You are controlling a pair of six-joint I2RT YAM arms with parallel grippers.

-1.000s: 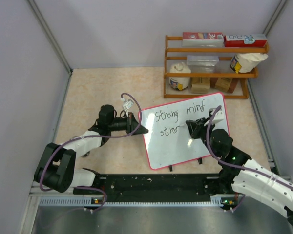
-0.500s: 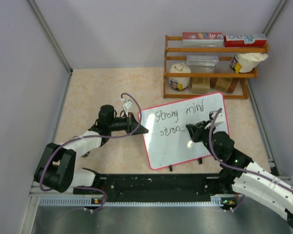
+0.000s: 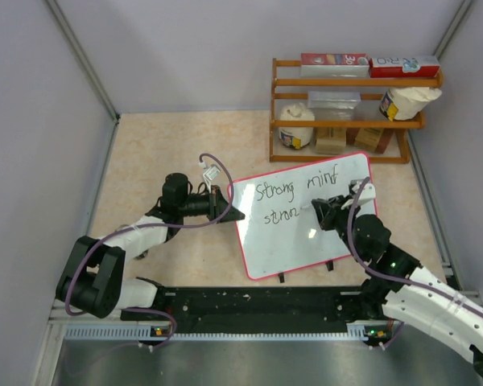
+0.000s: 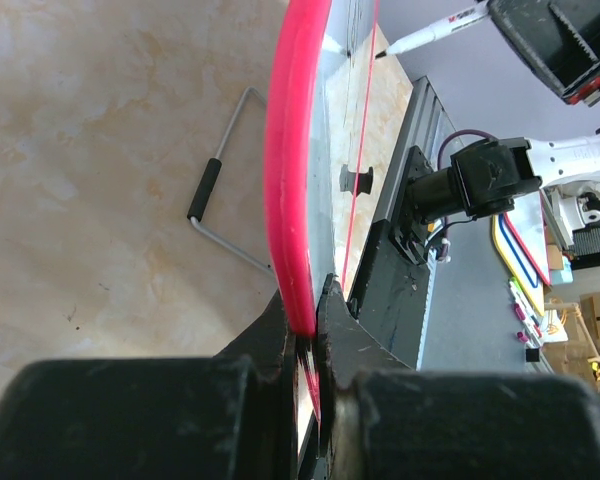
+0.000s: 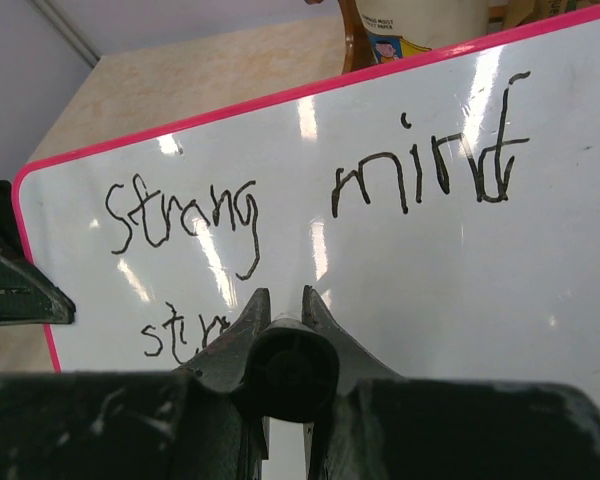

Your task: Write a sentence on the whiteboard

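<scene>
Right wrist view: right claw [image 5: 285, 298] partly covers the sentence [image 5: 180, 215].

Table [image 3: 169, 145]: light brown, with a stone-like pattern.
Walls [image 3: 32, 161]: plain grey, on three sides of the table.
Shelf [image 3: 346, 123]: made of wood, stands at the far right of the table.
Top of shelf: a red and white box [image 3: 334, 63] lies next to a second long box [image 3: 404, 66].
Inside shelf: a white jar [image 3: 296, 126] on the left, a clear tub [image 3: 333, 104] in the middle, a tipped paper cup [image 3: 406, 100] on the right.
Bottom of shelf: two small brown boxes [image 3: 331, 141].
Black rail [image 3: 249, 305]: runs along the near edge of the table.
</scene>
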